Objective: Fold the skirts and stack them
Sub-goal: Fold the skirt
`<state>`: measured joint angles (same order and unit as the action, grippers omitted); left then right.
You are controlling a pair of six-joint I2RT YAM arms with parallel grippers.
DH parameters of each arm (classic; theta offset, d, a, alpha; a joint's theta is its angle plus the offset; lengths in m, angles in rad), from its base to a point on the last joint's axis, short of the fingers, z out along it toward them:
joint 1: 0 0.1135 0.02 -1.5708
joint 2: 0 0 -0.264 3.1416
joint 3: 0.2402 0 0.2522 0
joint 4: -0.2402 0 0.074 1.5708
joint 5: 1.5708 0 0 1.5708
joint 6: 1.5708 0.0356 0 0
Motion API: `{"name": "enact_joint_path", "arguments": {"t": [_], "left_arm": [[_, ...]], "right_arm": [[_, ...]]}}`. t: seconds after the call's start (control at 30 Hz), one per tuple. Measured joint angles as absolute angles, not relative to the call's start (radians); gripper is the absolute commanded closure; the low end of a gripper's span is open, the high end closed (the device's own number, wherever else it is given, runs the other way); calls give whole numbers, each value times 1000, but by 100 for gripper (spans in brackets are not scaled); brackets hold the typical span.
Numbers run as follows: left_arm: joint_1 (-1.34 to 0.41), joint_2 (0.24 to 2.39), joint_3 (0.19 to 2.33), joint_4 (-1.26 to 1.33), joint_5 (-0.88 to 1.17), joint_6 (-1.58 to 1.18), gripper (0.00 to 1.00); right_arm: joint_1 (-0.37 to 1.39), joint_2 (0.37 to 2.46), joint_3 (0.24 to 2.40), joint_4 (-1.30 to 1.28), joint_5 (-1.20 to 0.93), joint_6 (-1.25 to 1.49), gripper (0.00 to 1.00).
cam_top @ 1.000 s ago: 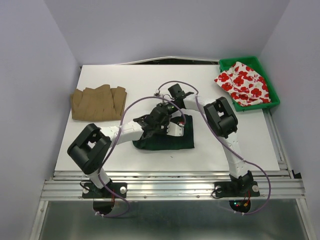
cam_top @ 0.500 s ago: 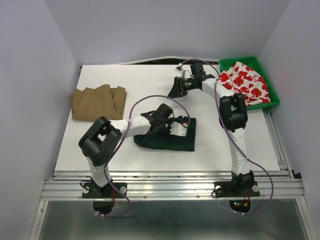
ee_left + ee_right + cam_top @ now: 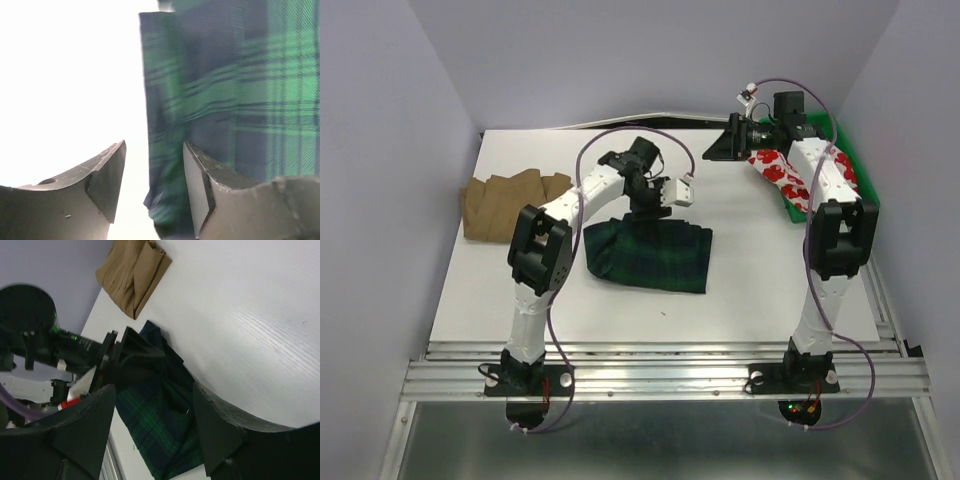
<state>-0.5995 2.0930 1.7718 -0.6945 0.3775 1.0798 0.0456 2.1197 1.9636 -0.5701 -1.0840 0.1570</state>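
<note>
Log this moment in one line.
left gripper: open, over edge of plaid skirt | right gripper: open, beside floral skirt | tan skirt: lying at left

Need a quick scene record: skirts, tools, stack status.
plaid: lying at centre, not stacked
tan: folded, far left, alone
floral: in bin, partly hidden
left tool: open, over plaid's edge
right tool: open, empty, up beside bin
stack: none yet
</note>
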Motion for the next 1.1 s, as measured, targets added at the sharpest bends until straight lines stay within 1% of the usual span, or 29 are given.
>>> {"name": "enact_joint_path", "arguments": {"t": [0.1,0.17,0.27,0.33,0.4,0.43,0.5,0.53,0.6,0.67,0.8,0.93,1.1], "left_arm": [[-553,2097,1921,-778,430,994,39],[-527,2090,1977,-785,467,933,39],[-466,2050,1991,-788,550,802,41],[-417,2005,1945,-774,630,729,43],[-358,1920,1801,-739,749,636,46],[-341,1896,1762,-738,787,608,46],[-299,1803,1540,-684,920,521,48],[-297,1784,1485,-667,945,496,48],[-310,1765,1338,-610,1019,422,50],[-327,1787,1256,-573,1053,364,50],[-323,1896,1186,-438,1077,209,51],[-249,1998,1197,-313,1090,43,52],[-215,2097,1313,-263,1098,-63,52]], "right_arm": [[65,2020,1881,-588,-1085,126,34],[80,1956,1810,-601,-1090,113,36],[114,1880,1691,-615,-1094,95,39],[141,1834,1599,-619,-1102,83,39],[179,1801,1522,-622,-1112,73,39],[210,1784,1472,-621,-1118,66,39],[282,1769,1399,-621,-1124,56,41],[311,1769,1367,-617,-1127,56,41],[367,1779,1317,-611,-1133,56,43],[385,1808,1295,-606,-1131,56,43],[367,1919,1297,-580,-1083,36,45],[340,2076,1322,-566,-1002,6,46],[317,2151,1399,-580,-996,4,47]]}}
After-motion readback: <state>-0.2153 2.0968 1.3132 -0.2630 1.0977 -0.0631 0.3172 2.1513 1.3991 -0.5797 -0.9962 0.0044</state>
